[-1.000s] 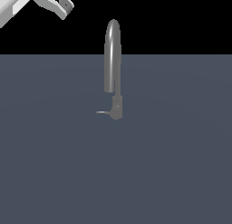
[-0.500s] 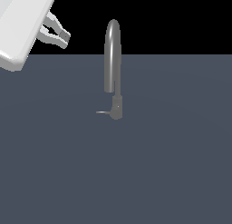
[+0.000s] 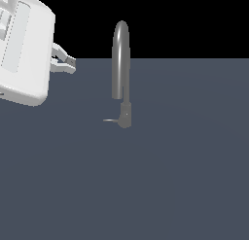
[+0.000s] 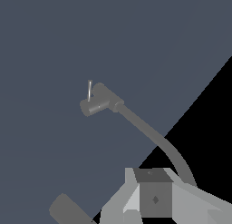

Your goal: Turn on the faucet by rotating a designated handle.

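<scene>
The faucet [image 3: 120, 59] is a tall grey gooseneck tap standing on the dark grey surface, with a short darker base [image 3: 126, 114]. The handle [image 3: 111, 120] is a thin light rod that sticks out from the base toward the exterior view's left. My gripper [image 3: 72, 65] hangs high at the exterior view's left, well apart from the faucet and above handle height. Its fingertips meet and it holds nothing. The wrist view shows the faucet [image 4: 98, 100], its handle [image 4: 89, 90] and the spout tube [image 4: 149, 132] running under my hand's grey body [image 4: 154, 198].
My bulky white arm [image 3: 24, 49] fills the exterior view's upper left corner. The flat dark grey surface [image 3: 170, 176] spreads around the faucet, with a black background beyond its far edge.
My arm has come down and further into the exterior view from its upper left corner, bringing the gripper lower and nearer the faucet. The faucet and handle have not moved.
</scene>
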### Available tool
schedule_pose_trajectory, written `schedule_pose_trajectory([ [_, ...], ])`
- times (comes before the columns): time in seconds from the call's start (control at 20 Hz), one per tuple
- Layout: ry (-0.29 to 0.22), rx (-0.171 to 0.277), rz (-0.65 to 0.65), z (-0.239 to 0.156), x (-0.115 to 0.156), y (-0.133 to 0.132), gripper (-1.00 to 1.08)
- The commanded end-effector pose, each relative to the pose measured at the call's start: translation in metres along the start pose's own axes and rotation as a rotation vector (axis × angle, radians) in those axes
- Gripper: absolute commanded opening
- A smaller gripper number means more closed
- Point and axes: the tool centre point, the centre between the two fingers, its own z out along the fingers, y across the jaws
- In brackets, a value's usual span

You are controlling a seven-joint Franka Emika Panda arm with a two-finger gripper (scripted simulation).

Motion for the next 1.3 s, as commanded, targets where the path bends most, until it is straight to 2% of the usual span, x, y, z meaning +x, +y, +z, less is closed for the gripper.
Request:
schedule_pose_trajectory([
  [0.0, 0.0, -0.04, -0.041, 0.005, 0.007, -0.005, -1.0],
  [1.25, -0.016, -0.421, -0.43, 0.061, 0.064, -0.053, -1.0],
])
